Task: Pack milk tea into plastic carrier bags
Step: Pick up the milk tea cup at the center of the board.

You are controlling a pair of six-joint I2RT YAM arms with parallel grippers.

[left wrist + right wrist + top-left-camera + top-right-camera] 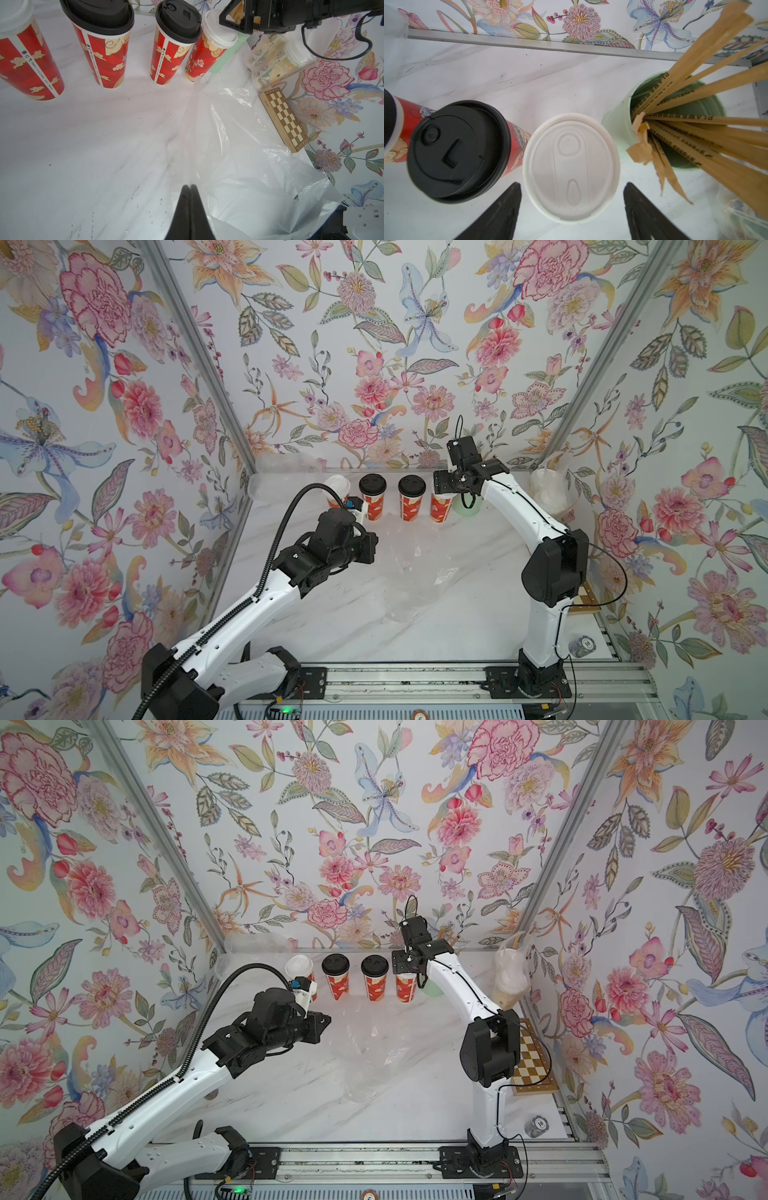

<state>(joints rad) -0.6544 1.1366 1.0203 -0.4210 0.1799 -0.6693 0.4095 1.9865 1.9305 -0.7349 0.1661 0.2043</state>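
Four red printed milk tea cups stand in a row at the back: one with a white lid (336,488), two with black lids (372,493) (411,495), and a white-lidded one (571,166) at the right end. My right gripper (572,184) hovers open just above that last cup, one finger on each side of its lid and neither touching it. A clear plastic carrier bag (232,145) lies crumpled on the middle of the table (415,572). My left gripper (190,187) is shut on a stretched strip of this bag.
A mint-green cup of brown straws (675,124) stands right beside the white-lidded cup. Two clear cups sit in a bag (509,977) at the back right. A chessboard box (532,1056) and a stack of chips (536,1125) lie along the right edge. Loose plastic (282,464) lies at the back left.
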